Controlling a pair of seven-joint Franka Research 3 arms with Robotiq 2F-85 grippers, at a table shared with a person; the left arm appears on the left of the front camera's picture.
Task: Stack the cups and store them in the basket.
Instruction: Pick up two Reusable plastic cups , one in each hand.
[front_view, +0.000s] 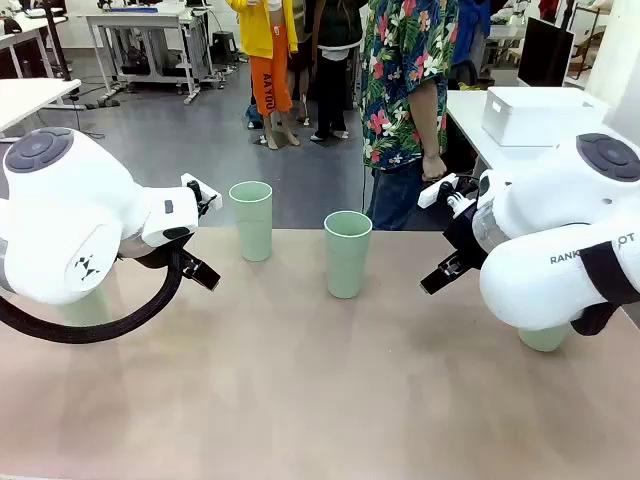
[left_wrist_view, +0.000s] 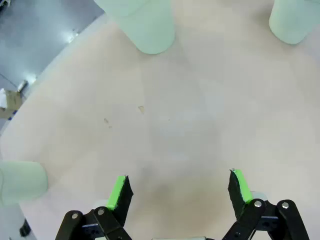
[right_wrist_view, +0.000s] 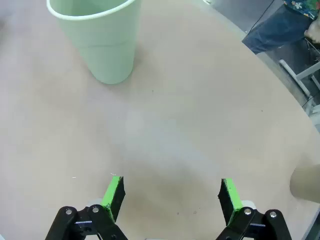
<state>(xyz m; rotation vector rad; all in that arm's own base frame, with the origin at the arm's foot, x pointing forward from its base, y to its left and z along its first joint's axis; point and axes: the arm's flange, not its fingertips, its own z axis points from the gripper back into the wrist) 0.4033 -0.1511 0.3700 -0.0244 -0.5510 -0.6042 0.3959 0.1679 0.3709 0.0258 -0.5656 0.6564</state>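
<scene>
Tan tabletop (front_view: 300, 400) in a shared lab room, grey floor beyond, person in floral shirt (front_view: 408, 80) standing at the far edge. Two mint-green cups upright and well apart toward the far side: left cup (front_view: 251, 220) just beside the left arm's wrist, centre cup (front_view: 347, 253) between the arms. Third cup (front_view: 545, 338) mostly hidden under the right arm, base only visible. Left gripper (left_wrist_view: 180, 181) over bare table, jaws spread wide, empty; two mint tumblers (left_wrist_view: 145, 25) at the top of the left wrist view and an edge tumbler (left_wrist_view: 20, 180) at its left border, all clear of the green pads (left_wrist_view: 118, 192). Right gripper (right_wrist_view: 172, 189) likewise spread wide and empty above bare table; upright mint cup ahead (right_wrist_view: 100, 42), apart from the fingers. Taupe shape (right_wrist_view: 307, 182) at the right border, too cropped to identify. White box (front_view: 535, 115) on the side table behind; cannot tell whether this is the basket.
</scene>
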